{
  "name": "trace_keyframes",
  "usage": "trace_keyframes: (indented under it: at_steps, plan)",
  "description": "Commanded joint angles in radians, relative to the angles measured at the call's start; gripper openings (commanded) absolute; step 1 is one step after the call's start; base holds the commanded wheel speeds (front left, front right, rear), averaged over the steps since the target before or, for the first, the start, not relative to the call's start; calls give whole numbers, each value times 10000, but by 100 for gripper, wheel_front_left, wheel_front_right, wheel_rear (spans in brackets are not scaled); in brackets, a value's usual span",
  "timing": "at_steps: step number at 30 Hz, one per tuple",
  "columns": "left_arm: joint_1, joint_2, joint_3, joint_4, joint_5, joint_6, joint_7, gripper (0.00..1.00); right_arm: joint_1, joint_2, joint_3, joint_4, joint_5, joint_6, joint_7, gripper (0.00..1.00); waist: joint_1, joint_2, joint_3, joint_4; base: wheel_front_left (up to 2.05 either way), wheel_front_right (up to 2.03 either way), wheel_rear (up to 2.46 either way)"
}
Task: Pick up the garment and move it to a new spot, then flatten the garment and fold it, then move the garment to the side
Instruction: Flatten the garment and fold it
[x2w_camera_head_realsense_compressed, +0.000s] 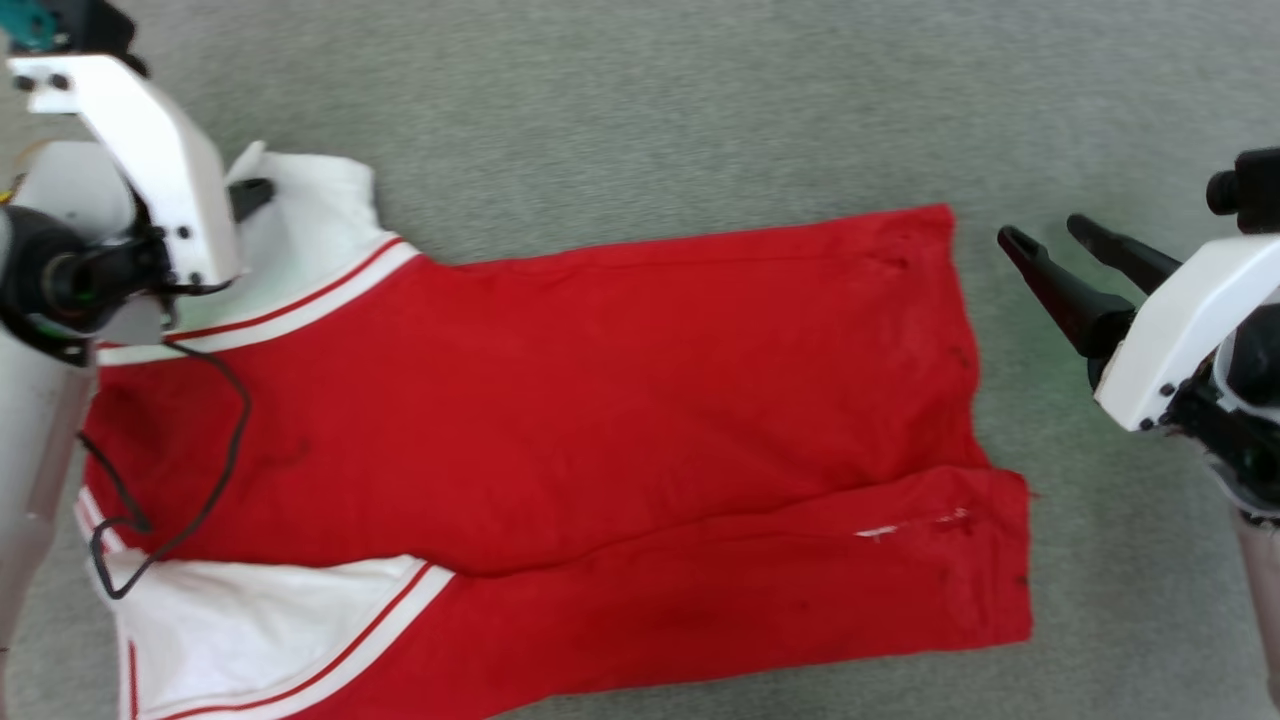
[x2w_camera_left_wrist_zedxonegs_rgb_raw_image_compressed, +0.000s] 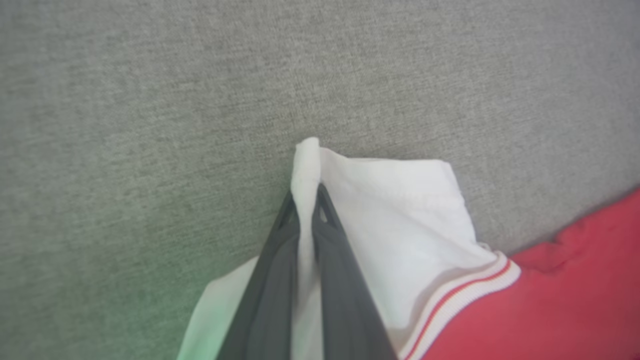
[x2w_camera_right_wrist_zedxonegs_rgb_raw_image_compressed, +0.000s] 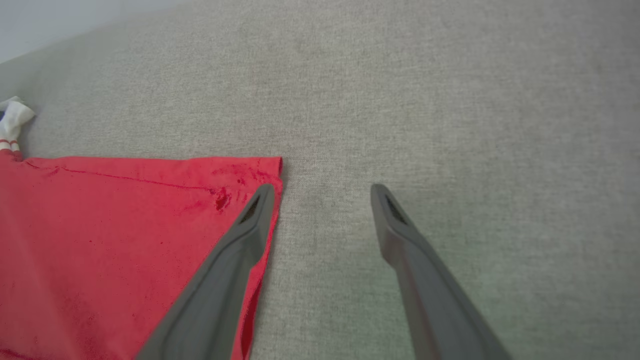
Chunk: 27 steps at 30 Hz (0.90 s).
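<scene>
The garment (x2w_camera_head_realsense_compressed: 600, 400) is lying spread across the surface (x2w_camera_head_realsense_compressed: 650, 100), its red body stretching between my two claws. One long red panel is overlapping another along the middle.

My left claw (x2w_camera_left_wrist_zedxonegs_rgb_raw_image_compressed: 306, 195) is pinching the far white sleeve (x2w_camera_left_wrist_zedxonegs_rgb_raw_image_compressed: 400, 210). A ridge of white cloth is standing up between the two fingers, which are pressing nearly together on it. The striped trim (x2w_camera_left_wrist_zedxonegs_rgb_raw_image_compressed: 465, 295) is running just to the right of that claw in its wrist view, with the red body beyond it. A black cable (x2w_camera_head_realsense_compressed: 230, 440) is hanging from my left arm and looping over the red cloth beside the near sleeve.

My right claw (x2w_camera_head_realsense_compressed: 1045, 230) is standing wide and holding nothing, at the other end of the garment. Its fingers are pointing at the hem corner (x2w_camera_right_wrist_zedxonegs_rgb_raw_image_compressed: 260, 167). In its wrist view the left finger is crossing the hem's edge, and the right finger is over bare surface. That left finger is not touching the cloth.
</scene>
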Motion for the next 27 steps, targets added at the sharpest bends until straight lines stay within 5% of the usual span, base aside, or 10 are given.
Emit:
trace_keyframes:
  at_steps: [1,12,13,14,15,27]
  plan:
    - [-16,-161,-118,-1,4,-65,-41,0,-255,-82,-25,110,93,-4,422,100,-1,0,-13,371,0,0,0]
    - [-330,-557,-132,-1000,126,-433,-851,0,-1115,-125,373,1116,-174,-4,3578,100,-1,0,292,1324,0,0,0]
    - [-295,-550,-137,-1041,144,-446,-898,0,-1130,-89,436,1253,-221,-4,3752,90,-1,0,292,1360,0,0,0]
    - [-258,-569,-130,-1075,135,-468,-954,0,-1124,-70,504,1328,-251,-4,3863,31,-1,0,290,1396,0,0,0]
    - [-211,-582,-132,-1104,130,-484,-996,0,-1094,-12,519,1415,-233,-4,3952,0,-1,0,273,1431,0,0,0]
    - [1103,-311,483,-1540,-28,-440,-2559,0,-934,-462,90,592,-925,-4,2565,0,-1,0,-900,1639,0,0,0]
